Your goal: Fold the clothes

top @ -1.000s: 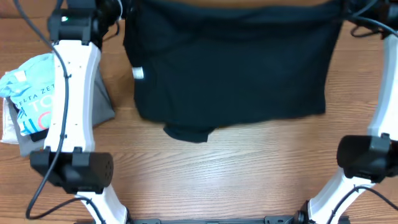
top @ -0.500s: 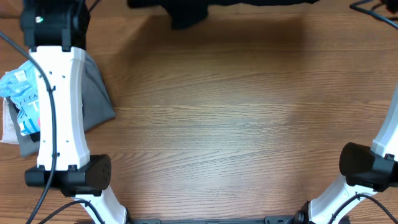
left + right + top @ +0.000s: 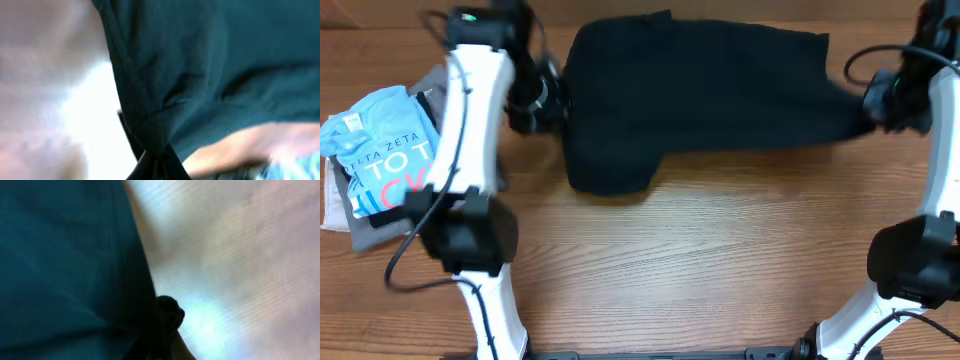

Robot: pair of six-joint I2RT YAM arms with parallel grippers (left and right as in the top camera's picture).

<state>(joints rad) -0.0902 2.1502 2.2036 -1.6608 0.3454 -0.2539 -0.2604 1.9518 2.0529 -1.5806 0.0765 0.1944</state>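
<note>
The black T-shirt (image 3: 700,95) hangs stretched between my two grippers over the far half of the table, its lower left part sagging toward the wood. My left gripper (image 3: 552,95) is shut on its left edge, and the cloth bunches into the jaws in the left wrist view (image 3: 156,160). My right gripper (image 3: 865,105) is shut on its right edge. In the right wrist view the dark shirt (image 3: 65,265) fills the left side and a fold of it is pinched at the jaws (image 3: 160,330). The neck label is hidden.
A light blue shirt with white and pink lettering (image 3: 375,155) lies on a grey garment (image 3: 380,225) at the left edge of the wooden table (image 3: 700,270), under the left arm.
Both arms swung the black shirt up and away, out of the top of the view, then brought it back. It now sits lower and narrower, held at both side edges.
</note>
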